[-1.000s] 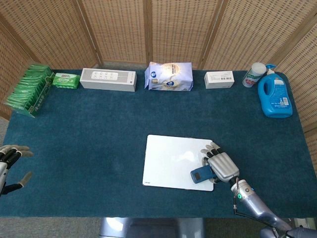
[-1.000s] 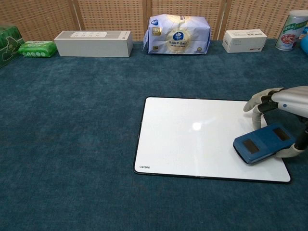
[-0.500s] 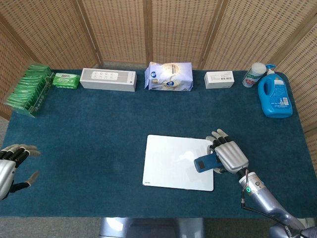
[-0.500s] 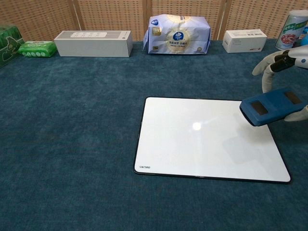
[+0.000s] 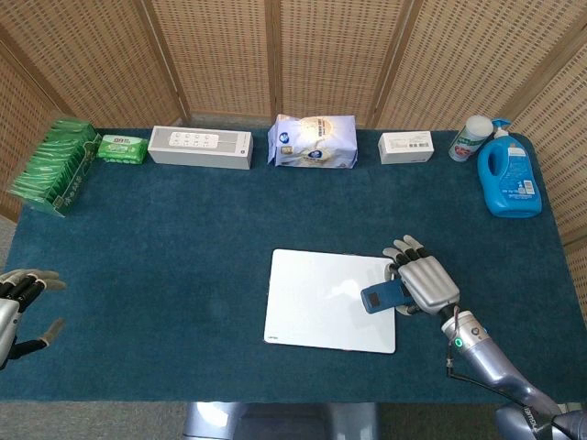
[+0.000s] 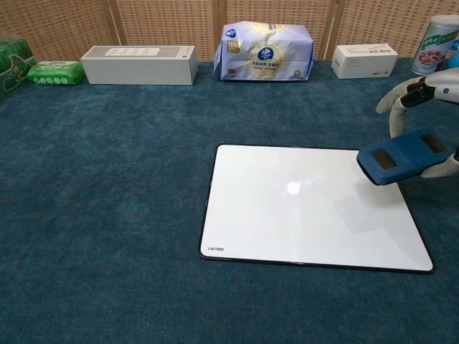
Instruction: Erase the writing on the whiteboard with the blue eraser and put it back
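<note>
Bright even light; glare spot on whiteboard (image 6: pixel 293 188); frames sharp.

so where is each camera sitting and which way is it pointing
Head view: high up, looking steeply down on the whole table; shows the left robot hand and the right robot hand holding the blue eraser.
Chest view: low, facing forward across the whiteboard to the back row; only the right hand shows.
Both share whiteboard, eraser, right hand.

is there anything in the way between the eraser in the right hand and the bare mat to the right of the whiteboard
Nothing visible. The right hand holds the eraser over the whiteboard's right edge, and the mat beside it shows no objects; the bottles stand far back.
</note>
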